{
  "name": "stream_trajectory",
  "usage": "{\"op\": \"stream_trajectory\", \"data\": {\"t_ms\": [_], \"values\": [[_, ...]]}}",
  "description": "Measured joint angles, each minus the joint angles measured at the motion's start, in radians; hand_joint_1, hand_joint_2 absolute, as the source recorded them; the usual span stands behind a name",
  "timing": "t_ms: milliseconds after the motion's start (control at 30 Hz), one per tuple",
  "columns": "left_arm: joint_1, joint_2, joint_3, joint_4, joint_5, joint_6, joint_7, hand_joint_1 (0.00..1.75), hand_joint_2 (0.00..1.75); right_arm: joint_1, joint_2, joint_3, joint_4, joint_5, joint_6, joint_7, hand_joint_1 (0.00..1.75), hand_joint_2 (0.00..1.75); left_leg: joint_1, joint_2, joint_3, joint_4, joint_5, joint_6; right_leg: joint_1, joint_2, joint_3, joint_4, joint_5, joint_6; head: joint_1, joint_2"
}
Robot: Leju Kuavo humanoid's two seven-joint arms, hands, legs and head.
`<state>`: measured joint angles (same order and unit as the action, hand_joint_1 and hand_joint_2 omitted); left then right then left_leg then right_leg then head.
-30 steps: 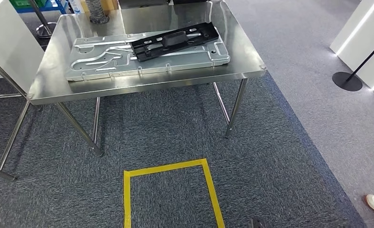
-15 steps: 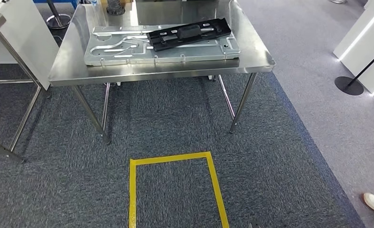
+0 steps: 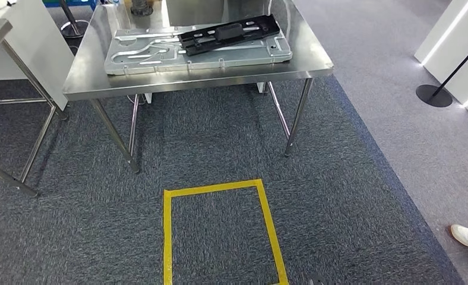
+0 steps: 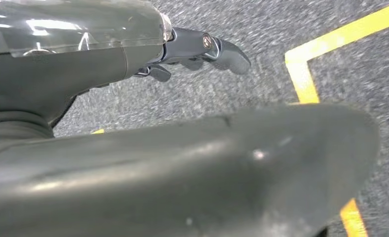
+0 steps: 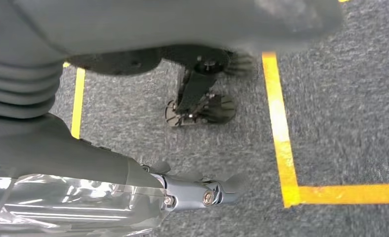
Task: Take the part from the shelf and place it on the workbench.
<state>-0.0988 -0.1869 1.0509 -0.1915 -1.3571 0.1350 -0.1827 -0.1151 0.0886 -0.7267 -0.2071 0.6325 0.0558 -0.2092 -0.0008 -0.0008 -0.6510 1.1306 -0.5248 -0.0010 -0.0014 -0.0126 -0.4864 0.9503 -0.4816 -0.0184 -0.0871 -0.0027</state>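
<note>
The long black plastic part (image 3: 228, 33) is seen lying flat on a ribbed silver metal plate (image 3: 160, 54), at about 12 o'clock in the head view; both rest on the stainless steel workbench (image 3: 101, 83); a yellow tape rectangle (image 3: 167, 237) is marked on the grey carpet at 6 o'clock; the left hand (image 4: 197, 49) and the right hand (image 5: 192, 192) hang above the carpet, nothing is held, fingers loosely extended; a white shoe (image 3: 466, 236) is seen at 4 o'clock.

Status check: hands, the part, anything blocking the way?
Both hands hang over carpet, holding nothing. Black part lies on grey panel atop steel table. Nothing blocking.
</note>
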Motion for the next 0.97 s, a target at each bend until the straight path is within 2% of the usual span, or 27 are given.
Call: {"op": "stream_trajectory", "data": {"t_ms": [33, 67, 100, 133, 167, 200, 233, 267, 300, 367, 400, 433, 467, 500, 533, 567, 600, 633, 667, 700, 767, 800, 900, 933, 967], "values": [[0.000, 0.000, 0.000, 0.000, -0.003, 0.000, 0.005, 0.00, 0.00, 0.000, -0.004, 0.000, 0.000, 0.000, 0.002, -0.001, 0.00, 1.75, 0.003, 0.000, -0.017, 0.065, -0.043, -0.005, 0.001, -0.002, -0.013, 0.002, 0.009, -0.001, 0.000, 0.000], [0.000, 0.000, -0.001, 0.000, -0.006, 0.000, 0.010, 0.00, 0.00, 0.001, -0.008, 0.000, 0.000, 0.000, 0.002, -0.001, 0.00, 1.31, 0.007, 0.000, -0.026, 0.121, -0.066, -0.009, 0.001, -0.003, -0.027, 0.005, 0.017, 0.001, 0.000, 0.000], [0.001, 0.000, -0.001, 0.000, -0.010, 0.000, 0.016, 0.00, 0.00, 0.001, -0.012, 0.000, 0.000, 0.000, 0.002, -0.001, 0.00, 0.87, 0.010, 0.000, -0.023, 0.150, -0.067, -0.013, 0.001, -0.004, -0.042, 0.010, 0.026, 0.003, 0.000, 0.000], [0.001, 0.000, -0.002, 0.000, -0.012, 0.000, 0.022, 0.00, 0.00, 0.002, -0.016, 0.000, 0.001, 0.000, 0.002, -0.001, 0.00, 0.44, 0.014, 0.000, -0.003, 0.145, -0.049, -0.016, 0.000, -0.005, -0.058, 0.017, 0.033, 0.006, 0.000, 0.000], [0.001, 0.000, -0.003, 0.000, -0.015, 0.000, 0.026, 0.00, 0.00, 0.002, -0.019, 0.000, 0.001, 0.000, 0.002, -0.001, 0.00, 0.00, 0.017, 0.001, 0.034, 0.104, -0.022, -0.018, -0.002, -0.005, -0.074, 0.024, 0.039, 0.010, 0.000, 0.000], [0.000, 0.000, -0.005, 0.000, -0.018, 0.001, 0.030, 0.00, 0.00, 0.002, -0.021, 0.000, 0.002, -0.001, 0.002, -0.001, 0.00, 0.44, 0.020, 0.002, 0.084, 0.036, -0.005, -0.020, -0.003, -0.005, -0.088, 0.033, 0.043, 0.014, 0.000, 0.000], [-0.001, 0.000, -0.008, 0.000, -0.022, 0.008, 0.036, 0.00, 0.00, 0.003, -0.023, 0.000, 0.002, -0.003, 0.001, -0.001, 0.00, 0.87, 0.020, 0.001, 0.133, -0.037, -0.002, -0.018, -0.003, -0.005, -0.101, 0.043, 0.047, 0.019, 0.000, 0.000], [-0.002, -0.001, -0.011, 0.000, -0.027, 0.020, 0.043, 0.00, 0.00, 0.003, -0.024, 0.000, 0.002, -0.005, 0.001, 0.000, 0.00, 1.31, 0.018, 0.001, 0.168, -0.093, -0.006, -0.014, -0.004, -0.005, -0.109, 0.050, 0.051, 0.026, 0.000, 0.000], [-0.003, -0.002, -0.015, 0.000, -0.032, 0.036, 0.053, 0.00, 0.00, 0.003, -0.024, -0.001, 0.002, -0.007, 0.001, 0.000, 0.00, 1.75, 0.016, 0.000, 0.186, -0.127, -0.015, -0.007, -0.004, -0.005, -0.114, 0.055, 0.055, 0.032, 0.000, 0.000], [-0.002, -0.003, -0.021, 0.000, -0.041, 0.071, 0.082, 0.00, 0.00, 0.004, -0.024, -0.001, 0.002, -0.008, 0.001, 0.003, 0.00, 1.75, 0.011, -0.002, 0.184, -0.139, -0.014, 0.011, -0.006, -0.005, -0.118, 0.056, 0.066, 0.046, 0.000, 0.000], [-0.001, -0.004, -0.022, 0.000, -0.044, 0.085, 0.100, 0.00, 0.00, 0.004, -0.024, -0.001, 0.002, -0.008, 0.000, 0.004, 0.00, 1.31, 0.010, -0.001, 0.180, -0.142, -0.007, 0.020, -0.008, -0.004, -0.121, 0.060, 0.064, 0.053, 0.000, 0.000], [-0.001, -0.004, -0.024, 0.000, -0.046, 0.096, 0.116, 0.00, 0.44, 0.005, -0.024, -0.001, 0.003, -0.008, 0.000, 0.006, 0.00, 0.87, 0.010, 0.000, 0.175, -0.144, 0.001, 0.028, -0.011, -0.002, -0.129, 0.077, 0.049, 0.057, 0.000, 0.000], [-0.001, -0.005, -0.024, 0.000, -0.047, 0.103, 0.129, 0.00, 0.87, 0.005, -0.023, -0.001, 0.003, -0.008, 0.000, 0.008, 0.00, 0.44, 0.010, 0.001, 0.169, -0.147, 0.010, 0.035, -0.013, 0.000, -0.145, 0.114, 0.019, 0.061, 0.000, 0.000], [-0.002, -0.005, -0.025, 0.000, -0.048, 0.106, 0.139, 0.00, 1.31, 0.005, -0.021, -0.001, 0.003, -0.007, 0.000, 0.010, 0.00, 0.00, 0.009, 0.002, 0.160, -0.147, 0.017, 0.040, -0.014, 0.002, -0.169, 0.173, -0.022, 0.064, 0.000, 0.000], [-0.002, -0.006, -0.025, 0.000, -0.048, 0.105, 0.146, 0.00, 1.75, 0.005, -0.018, -0.001, 0.004, -0.005, 0.000, 0.013, 0.00, 0.00, 0.008, 0.003, 0.151, -0.146, 0.023, 0.043, -0.014, 0.002, -0.196, 0.242, -0.064, 0.065, 0.000, 0.000], [-0.001, -0.006, -0.025, 0.000, -0.048, 0.099, 0.153, 0.00, 1.75, 0.005, -0.016, -0.001, 0.004, -0.004, -0.001, 0.016, 0.00, 0.00, 0.006, 0.003, 0.142, -0.145, 0.029, 0.044, -0.014, 0.003, -0.216, 0.302, -0.093, 0.067, 0.000, 0.000], [0.000, -0.006, -0.025, 0.000, -0.049, 0.090, 0.157, 0.00, 1.75, 0.005, -0.014, -0.001, 0.004, -0.002, -0.001, 0.019, 0.00, 0.44, 0.004, 0.002, 0.135, -0.143, 0.033, 0.044, -0.014, 0.003, -0.223, 0.336, -0.105, 0.067, 0.000, 0.000], [0.001, -0.006, -0.025, 0.000, -0.051, 0.078, 0.159, 0.00, 1.75, 0.005, -0.013, -0.001, 0.004, 0.000, -0.001, 0.021, 0.00, 0.87, 0.002, 0.002, 0.130, -0.142, 0.037, 0.044, -0.013, 0.003, -0.211, 0.332, -0.099, 0.066, 0.000, 0.000], [0.002, -0.006, -0.026, 0.000, -0.054, 0.065, 0.160, 0.00, 1.75, 0.005, -0.012, -0.001, 0.004, 0.003, -0.001, 0.023, 0.00, 1.31, 0.001, 0.002, 0.127, -0.141, 0.041, 0.043, -0.013, 0.003, -0.178, 0.288, -0.077, 0.063, 0.000, 0.000], [0.002, -0.006, -0.028, 0.000, -0.059, 0.052, 0.158, 0.00, 1.75, 0.004, -0.012, -0.001, 0.004, 0.008, -0.001, 0.023, 0.00, 1.75, 0.000, 0.001, 0.125, -0.141, 0.043, 0.041, -0.012, 0.004, -0.130, 0.216, -0.047, 0.058, 0.000, 0.000], [0.001, -0.007, -0.037, 0.000, -0.067, 0.034, 0.157, 0.00, 1.75, 0.002, -0.012, 0.001, 0.004, 0.019, -0.001, 0.020, 0.00, 1.75, -0.003, 0.000, 0.122, -0.139, 0.047, 0.034, -0.006, 0.007, -0.051, 0.082, -0.010, 0.046, 0.000, 0.000], [0.001, -0.007, -0.045, 0.000, -0.065, 0.027, 0.157, 0.00, 1.75, 0.003, -0.012, 0.005, 0.004, 0.022, -0.001, 0.018, 0.00, 1.75, -0.003, 0.001, 0.120, -0.138, 0.049, 0.030, -0.003, 0.008, -0.034, 0.048, -0.004, 0.040, 0.000, 0.000], [0.006, -0.003, -0.090, -0.003, -0.020, 0.017, 0.157, 0.00, 1.75, 0.013, -0.012, 0.036, 0.004, 0.007, -0.004, 0.020, 0.00, 1.75, -0.002, 0.001, 0.116, -0.136, 0.049, 0.014, 0.000, 0.007, -0.034, 0.031, 0.000, 0.023, 0.000, 0.000], [0.010, -0.001, -0.107, -0.004, 0.003, 0.014, 0.158, 0.00, 1.31, 0.017, -0.013, 0.048, 0.003, -0.003, -0.006, 0.023, 0.00, 1.31, -0.002, 0.001, 0.112, -0.126, 0.039, 0.009, -0.002, 0.006, -0.033, 0.027, 0.004, 0.018, 0.000, 0.000], [0.011, 0.001, -0.116, -0.005, 0.015, 0.014, 0.158, 0.00, 1.16, 0.019, -0.013, 0.054, 0.003, -0.008, -0.006, 0.024, 0.00, 1.16, -0.002, 0.001, 0.110, -0.122, 0.034, 0.006, -0.004, 0.005, -0.032, 0.023, 0.007, 0.014, 0.000, 0.000]]}}
